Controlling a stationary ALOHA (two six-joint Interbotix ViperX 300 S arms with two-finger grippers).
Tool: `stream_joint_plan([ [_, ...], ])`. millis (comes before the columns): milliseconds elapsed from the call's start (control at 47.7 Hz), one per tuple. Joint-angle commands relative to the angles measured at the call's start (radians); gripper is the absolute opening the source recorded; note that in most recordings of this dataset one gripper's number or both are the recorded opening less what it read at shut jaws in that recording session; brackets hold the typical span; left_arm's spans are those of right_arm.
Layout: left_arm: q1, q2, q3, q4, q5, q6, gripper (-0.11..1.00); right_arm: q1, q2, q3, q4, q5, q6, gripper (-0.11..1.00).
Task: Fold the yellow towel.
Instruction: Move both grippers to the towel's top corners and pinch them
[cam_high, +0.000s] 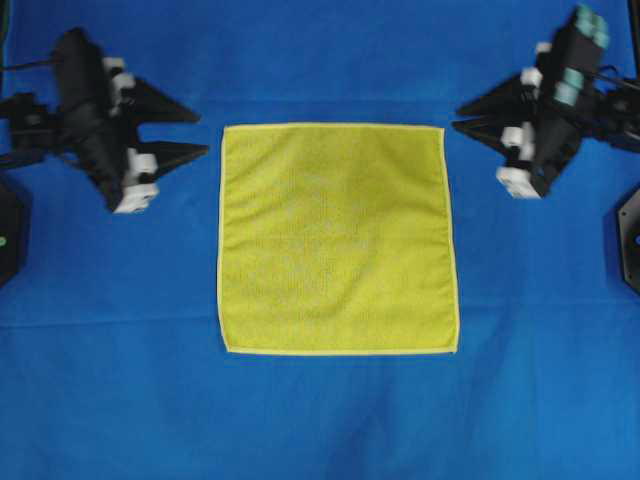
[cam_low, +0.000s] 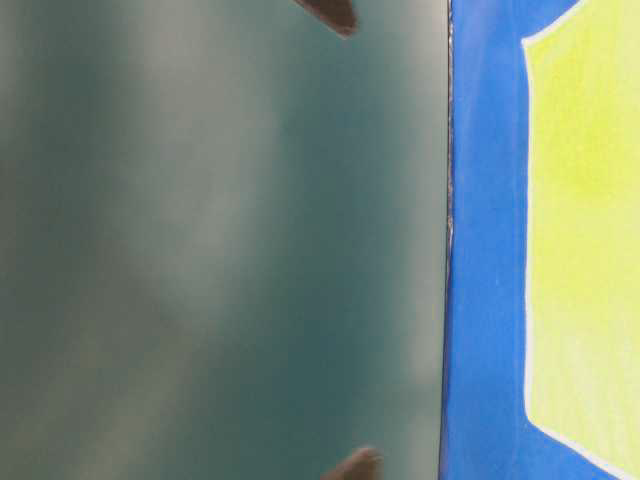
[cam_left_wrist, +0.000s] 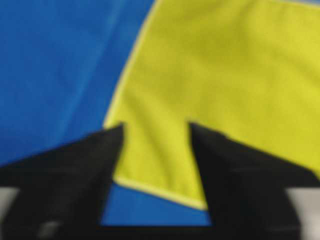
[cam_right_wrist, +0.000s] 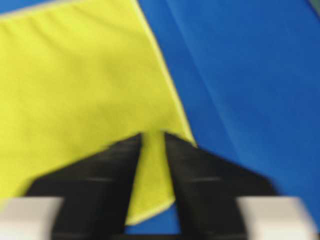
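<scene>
Yellow microfibre, the yellow towel (cam_high: 338, 238) lies flat and fully spread in the middle of the blue cloth surface (cam_high: 320, 420), not yet folded, its pale hem showing on all four sides.

The likely trouble is at the two far corners. Each jaw could pinch the blue cloth together with the thin towel, since the two lie flush. If one side catches its corner and the other slips off, the towel would be dragged askew and fold crooked. A grip on the hem alone could also let the fuzzy cloth slide free partway through the lift.

Relative to the towel, the left gripper (cam_high: 190, 130) sits just beside the far left corner, its jaws spread wide and holding nothing. In the left wrist view that corner is hidden behind the left-hand of the fingertips, though whether they hover above it or touch cannot be told. The right gripper (cam_high: 462, 114) sits just beside the far right corner, also parted and empty, with the corner hidden behind its right-hand finger.
</scene>
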Motion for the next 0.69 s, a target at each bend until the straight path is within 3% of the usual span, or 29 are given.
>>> stream_joint_plan([
  [0, 0.017, 0.078, -0.028, -0.002, -0.071, 0.003, 0.66, -0.035, 0.08, -0.035, -0.011, -0.005, -0.005, 0.48],
  [63, 0.041, 0.15, -0.035, -0.002, -0.117, 0.012, 0.8, -0.052, 0.133, -0.043, -0.021, -0.005, -0.006, 0.61],
  [105, 0.055, 0.192, -0.043, -0.002, -0.138, 0.014, 0.83, -0.063, 0.167, -0.051, -0.028, -0.006, -0.006, 0.62],
  [440, 0.155, 0.445, -0.121, -0.002, -0.166, 0.038, 0.79, -0.097, 0.394, -0.094, -0.048, -0.081, -0.006, 0.58],
  [671, 0.158, 0.52, -0.138, -0.002, -0.153, 0.06, 0.79, -0.106, 0.482, -0.109, -0.048, -0.092, -0.006, 0.57],
])
